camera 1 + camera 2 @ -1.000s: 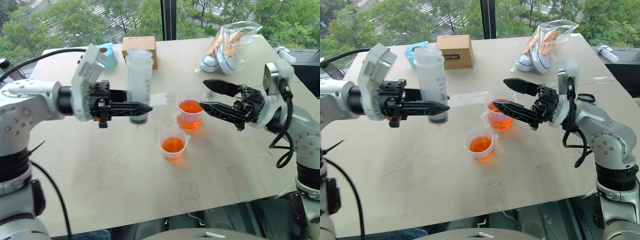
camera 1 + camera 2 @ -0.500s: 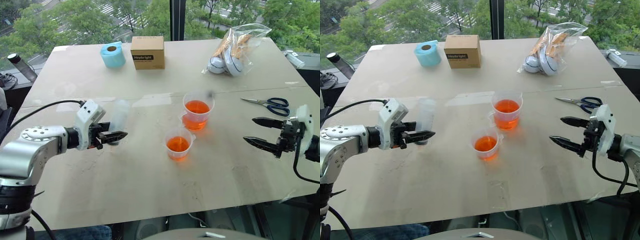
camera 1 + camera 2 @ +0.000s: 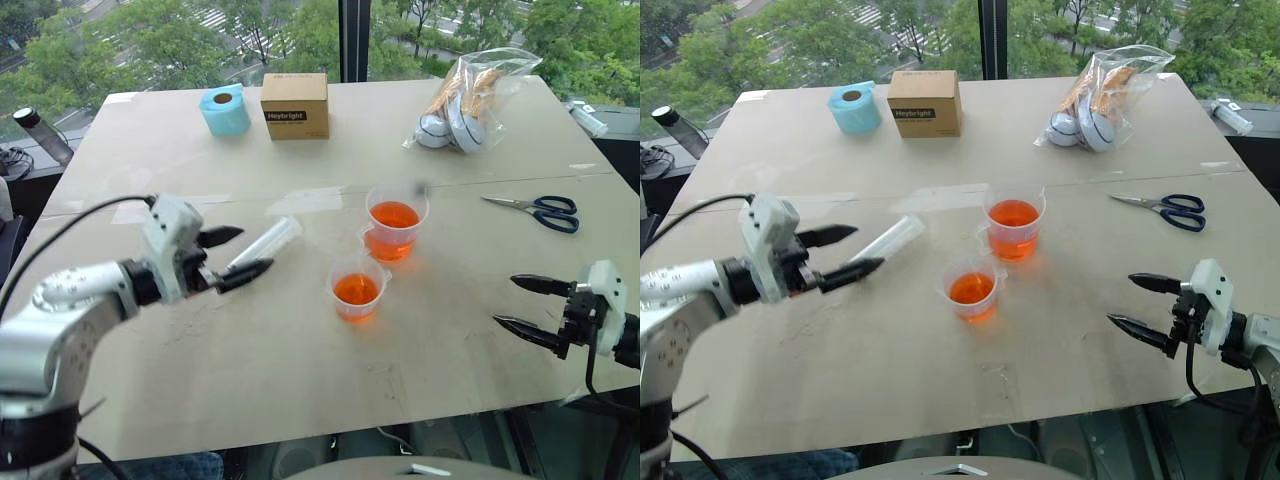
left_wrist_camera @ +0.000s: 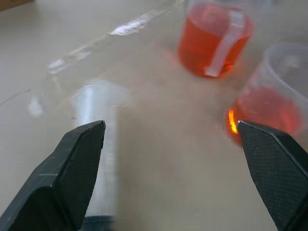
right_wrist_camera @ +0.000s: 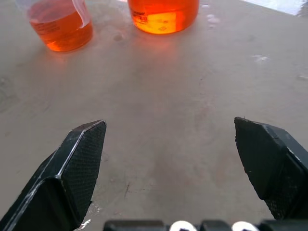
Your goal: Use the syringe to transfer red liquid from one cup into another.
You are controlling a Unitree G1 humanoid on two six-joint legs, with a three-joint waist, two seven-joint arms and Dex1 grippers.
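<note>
The syringe (image 3: 268, 241) lies slanted and blurred by the tips of my left gripper (image 3: 255, 250), whose fingers stand wide open around it without gripping; I cannot tell whether it rests flat on the table. The taller cup (image 3: 395, 222) with red liquid (image 3: 394, 214) stands mid-table. The smaller cup (image 3: 357, 288), also holding orange-red liquid, is just in front of it. My right gripper (image 3: 505, 301) is open and empty, low near the table's front right. In the left wrist view the syringe (image 4: 98, 144) is beside one finger, and both cups (image 4: 214, 41) stand beyond.
At the back stand a blue tape roll (image 3: 224, 108), a brown box (image 3: 295, 104) and a plastic bag of balls (image 3: 465, 95). Scissors (image 3: 535, 210) lie right of the cups. A dark bottle (image 3: 45, 135) stands off the table's left edge.
My left gripper has sunk, opened and let go of the syringe, which tipped from upright to slanted. My right gripper dropped down and to the right, away from the cups.
</note>
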